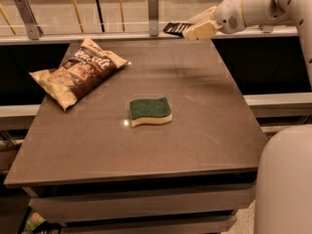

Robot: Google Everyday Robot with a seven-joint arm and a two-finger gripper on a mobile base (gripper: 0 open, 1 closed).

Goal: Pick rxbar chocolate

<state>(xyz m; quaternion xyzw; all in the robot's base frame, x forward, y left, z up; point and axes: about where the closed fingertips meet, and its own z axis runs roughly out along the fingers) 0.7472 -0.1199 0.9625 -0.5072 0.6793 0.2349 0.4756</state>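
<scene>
Hand [190,29] high at upper right, clamping rxbar chocolate [172,28]

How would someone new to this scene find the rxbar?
Start at the table, then look above its far right corner, where the gripper hangs. The rxbar sticks out of it: small, flat, black, unlike the tan chip bag and green sponge on the table.

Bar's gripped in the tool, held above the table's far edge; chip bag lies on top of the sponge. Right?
Not quite. The bag is not on the sponge: it lies apart from it, toward the far left corner of the table, and the sponge sits bare near the middle. The rest holds: the tool grips the bar above the far edge. The camera view shows this.
</scene>
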